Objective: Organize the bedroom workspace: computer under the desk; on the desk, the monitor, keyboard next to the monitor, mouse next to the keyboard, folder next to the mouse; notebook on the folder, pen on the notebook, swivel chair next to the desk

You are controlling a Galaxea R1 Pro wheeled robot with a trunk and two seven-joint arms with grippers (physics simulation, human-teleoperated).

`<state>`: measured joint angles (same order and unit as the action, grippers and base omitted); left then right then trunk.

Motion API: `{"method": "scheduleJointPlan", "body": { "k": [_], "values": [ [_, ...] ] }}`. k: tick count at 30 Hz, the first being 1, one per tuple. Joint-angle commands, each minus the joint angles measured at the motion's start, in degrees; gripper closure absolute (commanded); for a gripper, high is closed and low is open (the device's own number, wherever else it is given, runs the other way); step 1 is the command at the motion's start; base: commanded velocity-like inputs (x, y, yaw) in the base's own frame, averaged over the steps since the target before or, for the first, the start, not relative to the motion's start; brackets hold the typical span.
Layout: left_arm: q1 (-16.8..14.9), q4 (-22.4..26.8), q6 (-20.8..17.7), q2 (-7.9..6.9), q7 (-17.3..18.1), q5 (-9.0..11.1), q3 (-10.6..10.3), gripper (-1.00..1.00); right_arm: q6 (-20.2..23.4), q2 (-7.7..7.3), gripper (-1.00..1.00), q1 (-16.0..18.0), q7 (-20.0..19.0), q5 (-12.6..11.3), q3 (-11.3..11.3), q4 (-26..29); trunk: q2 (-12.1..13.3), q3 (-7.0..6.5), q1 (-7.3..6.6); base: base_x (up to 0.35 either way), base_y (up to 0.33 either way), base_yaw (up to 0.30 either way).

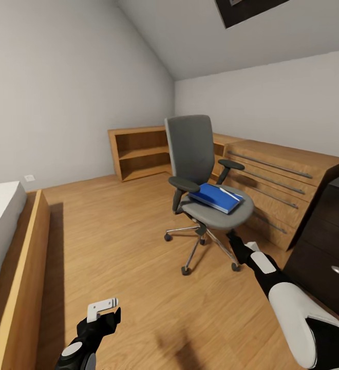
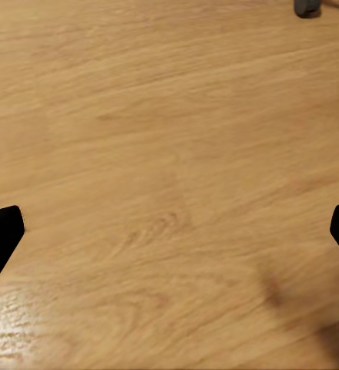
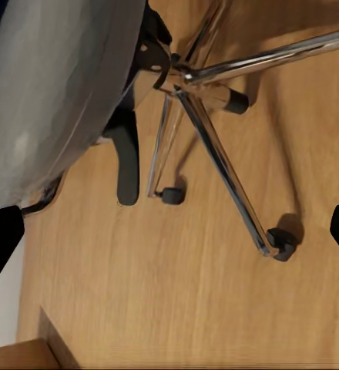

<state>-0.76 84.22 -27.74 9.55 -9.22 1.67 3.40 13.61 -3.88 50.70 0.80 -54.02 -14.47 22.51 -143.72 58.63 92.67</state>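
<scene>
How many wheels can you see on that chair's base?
4 castors in the head view: front, right, left, one behind the stem. The swivel chair may hide a fifth.

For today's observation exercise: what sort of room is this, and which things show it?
Probably an attic bedroom: a sloped ceiling, a wood-framed bed at one wall, and a swivel chair on a plank floor.

Bed (image 1: 0,226) — cut off, left edge

The grey swivel chair (image 1: 200,169) stands upright on the wood floor (image 1: 118,246), its chrome star base (image 3: 216,146) on black castors. A bright blue folder (image 1: 215,197) lies flat on the seat's middle and back part, a thin whitish pen (image 1: 229,193) resting on top.
</scene>
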Motion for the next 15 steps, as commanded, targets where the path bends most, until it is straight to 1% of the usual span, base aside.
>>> {"method": "scheduleJointPlan", "body": {
  "k": [1, 7, 15],
  "values": [
    [0.0, 0.1, -0.3, 0.03, -0.2, 0.2, 0.0, -1.0, 0.3, 0.19, -1.0, 0.0, 0.1, -0.3, -0.3, 0.1, 0.0, 0.05, -0.01, -0.001, 0.0, 0.125],
    [0.0, 0.1, -0.3, 0.03, -0.2, 0.2, 0.0, -1.0, 0.3, 1.14, -1.0, 0.0, 0.0, -0.2, -0.2, 0.1, 0.0, 0.05, -0.01, 0.0, 0.0, 0.053],
    [0.0, 0.1, -0.2, 0.07, -0.1, 0.2, -0.1, -1.0, 0.3, 1.52, -1.0, 0.0, 0.0, -0.1, -0.2, 0.1, 0.0, 0.05, -0.01, 0.0, 0.0, 0.011]
  ]
}}
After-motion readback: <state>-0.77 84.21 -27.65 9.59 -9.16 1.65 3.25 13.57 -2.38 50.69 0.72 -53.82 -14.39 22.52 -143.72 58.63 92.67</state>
